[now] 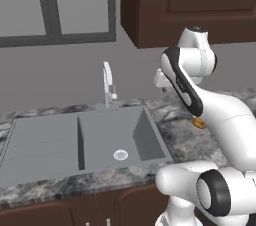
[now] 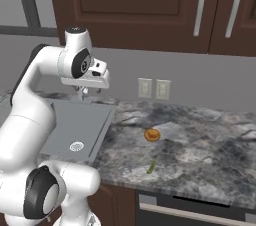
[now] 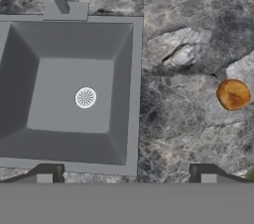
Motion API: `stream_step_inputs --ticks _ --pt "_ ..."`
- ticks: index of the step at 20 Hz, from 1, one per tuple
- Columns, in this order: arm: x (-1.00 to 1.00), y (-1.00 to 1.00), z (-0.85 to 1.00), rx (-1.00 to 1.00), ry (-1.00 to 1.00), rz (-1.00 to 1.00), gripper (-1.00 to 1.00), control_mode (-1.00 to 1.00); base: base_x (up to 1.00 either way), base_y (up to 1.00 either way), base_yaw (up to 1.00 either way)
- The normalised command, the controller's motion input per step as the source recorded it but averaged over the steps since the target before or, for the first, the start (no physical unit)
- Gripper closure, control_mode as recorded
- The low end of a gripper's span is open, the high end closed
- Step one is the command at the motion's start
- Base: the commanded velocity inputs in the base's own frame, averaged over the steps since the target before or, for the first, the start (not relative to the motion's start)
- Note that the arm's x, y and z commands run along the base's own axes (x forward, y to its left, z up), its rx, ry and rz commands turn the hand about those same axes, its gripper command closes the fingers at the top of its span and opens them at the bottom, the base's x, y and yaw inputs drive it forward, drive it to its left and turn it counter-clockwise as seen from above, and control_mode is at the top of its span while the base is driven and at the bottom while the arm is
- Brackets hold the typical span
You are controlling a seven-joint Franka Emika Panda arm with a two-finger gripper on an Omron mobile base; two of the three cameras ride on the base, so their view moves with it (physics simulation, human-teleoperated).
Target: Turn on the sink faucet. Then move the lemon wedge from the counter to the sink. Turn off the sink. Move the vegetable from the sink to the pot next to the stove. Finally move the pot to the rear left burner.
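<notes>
The pincer (image 3: 126, 178) hangs released above the sink (image 3: 134, 94) edge; the sink faucet (image 1: 107, 86) stands upper left of centre, dry. Best reach the small side lever squarely, then nudge gently

Left base view: I look from behind-left of the arm, forward and down onto the sink (image 1: 75, 140) and faucet (image 1: 107, 84).
Right base view: from behind-right, over the surface (image 2: 200, 140) beside the sink.
Hand view: straight down, nearer.
Shared: the drain (image 3: 85, 97) basin and surface edge.
</notes>
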Motion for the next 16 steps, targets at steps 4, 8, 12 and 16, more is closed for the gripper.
stream_step_inputs --ticks 4,8,12,16 --pt "0.0 0.0 0.0 0.0 0.0 0.0 -1.0 1.0 0.24 -0.28 0.11" --pt "0.0 0.0 0.0 0.0 0.0 0.0 -1.0 -1.0 0.0 -0.03 0.01" --pt "0.18 0.0 -0.1 0.0 0.0 0.0 -1.0 -1.0 0.0 0.0 0.0" --pt "0.63 -0.06 -0.31 0.02 0.0 0.01 -1.0 -1.0 0.0 0.0 0.0"
